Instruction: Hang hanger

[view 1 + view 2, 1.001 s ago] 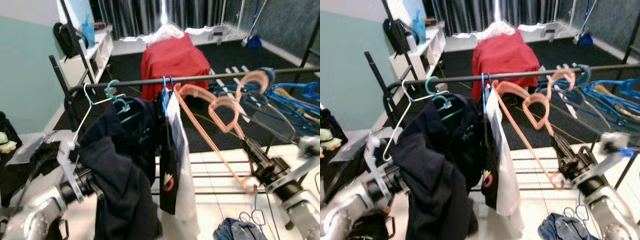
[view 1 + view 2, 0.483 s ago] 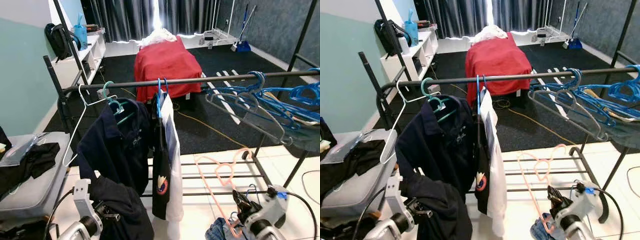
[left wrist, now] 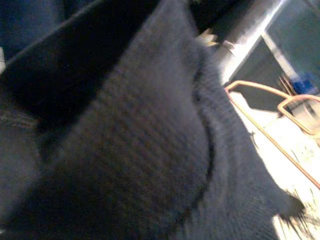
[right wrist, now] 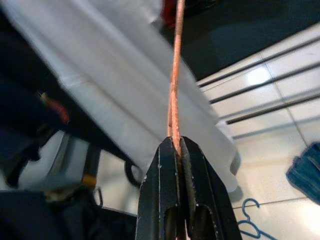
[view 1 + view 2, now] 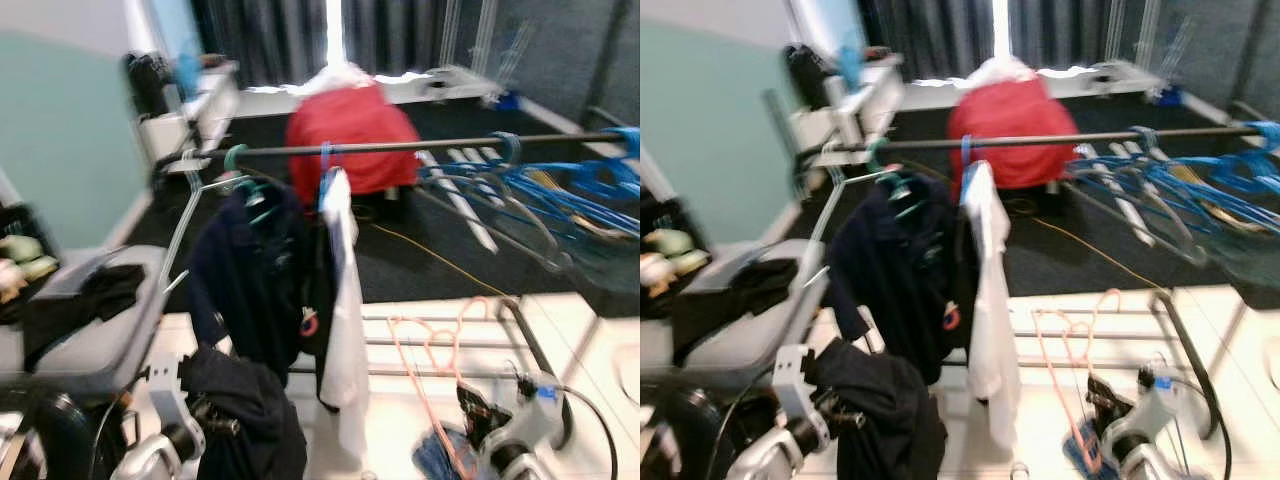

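A thin pink hanger (image 5: 432,350) stands upright low in front of the rack, well below the black clothes rail (image 5: 400,147). My right gripper (image 5: 472,402) is at the bottom right, and the right wrist view shows this gripper (image 4: 174,142) shut on the hanger's wire (image 4: 175,75). My left gripper (image 5: 215,422) is at the bottom left, shut on a bunched dark garment (image 5: 248,400), whose fabric (image 3: 150,150) lies close against the left wrist camera. The picture is blurred.
On the rail hang a dark jacket (image 5: 250,280) on a teal hanger, a white shirt (image 5: 345,330) and several blue hangers (image 5: 560,185). A grey bench (image 5: 95,350) with black cloth stands at left. Blue cloth (image 5: 435,462) lies on the floor. A red-covered block (image 5: 350,130) sits behind.
A second ago my right gripper held the pink hanger up by the rail; both arms have since dropped low. In the last half second the view has shifted and blurred.
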{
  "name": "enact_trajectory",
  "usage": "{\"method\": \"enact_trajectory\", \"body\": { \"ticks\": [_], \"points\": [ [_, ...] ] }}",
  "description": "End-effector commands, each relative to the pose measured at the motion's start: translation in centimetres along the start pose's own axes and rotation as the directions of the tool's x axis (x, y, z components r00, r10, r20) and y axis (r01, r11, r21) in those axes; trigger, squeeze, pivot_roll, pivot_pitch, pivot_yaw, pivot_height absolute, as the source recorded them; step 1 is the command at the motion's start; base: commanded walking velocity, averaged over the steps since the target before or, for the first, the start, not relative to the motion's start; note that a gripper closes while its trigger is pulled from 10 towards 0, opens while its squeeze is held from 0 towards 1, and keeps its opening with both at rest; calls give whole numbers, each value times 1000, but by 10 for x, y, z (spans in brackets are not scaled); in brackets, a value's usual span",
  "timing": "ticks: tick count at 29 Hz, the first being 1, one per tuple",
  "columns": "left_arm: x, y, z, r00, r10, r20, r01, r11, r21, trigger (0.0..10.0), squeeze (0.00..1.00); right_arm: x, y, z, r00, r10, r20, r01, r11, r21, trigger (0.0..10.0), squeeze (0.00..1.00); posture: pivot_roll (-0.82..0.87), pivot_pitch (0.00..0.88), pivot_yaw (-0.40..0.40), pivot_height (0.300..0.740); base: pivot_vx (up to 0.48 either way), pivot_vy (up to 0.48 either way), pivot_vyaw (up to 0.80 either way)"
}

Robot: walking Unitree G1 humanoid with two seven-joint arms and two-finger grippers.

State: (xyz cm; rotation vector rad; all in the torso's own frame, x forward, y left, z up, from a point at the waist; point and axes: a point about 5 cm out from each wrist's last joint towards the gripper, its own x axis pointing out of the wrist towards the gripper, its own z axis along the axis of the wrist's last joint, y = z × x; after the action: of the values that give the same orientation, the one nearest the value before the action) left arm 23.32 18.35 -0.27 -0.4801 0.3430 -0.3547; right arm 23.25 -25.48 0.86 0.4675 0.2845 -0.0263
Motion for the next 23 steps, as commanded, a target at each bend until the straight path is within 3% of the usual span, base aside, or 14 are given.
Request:
{"method": "enact_trajectory", "body": {
  "ticks": [1, 23],
  "points": [
    [4, -2, 5, 1000, -21, 5, 21, 1000, 17, 10000, 0, -3, 1, -8, 1000, 2, -15, -2, 1000, -3, 10000, 0, -124, 0, 38, 710, -442, 0, 0],
    [6, -3, 3, 998, -63, 18, 63, 998, -9, 10000, 0, 0, -3, -14, 999, -2, -38, 0, 999, -44, 10000, 0, -127, 0, 35, 710, -401, 0, 36]
  ]
}}
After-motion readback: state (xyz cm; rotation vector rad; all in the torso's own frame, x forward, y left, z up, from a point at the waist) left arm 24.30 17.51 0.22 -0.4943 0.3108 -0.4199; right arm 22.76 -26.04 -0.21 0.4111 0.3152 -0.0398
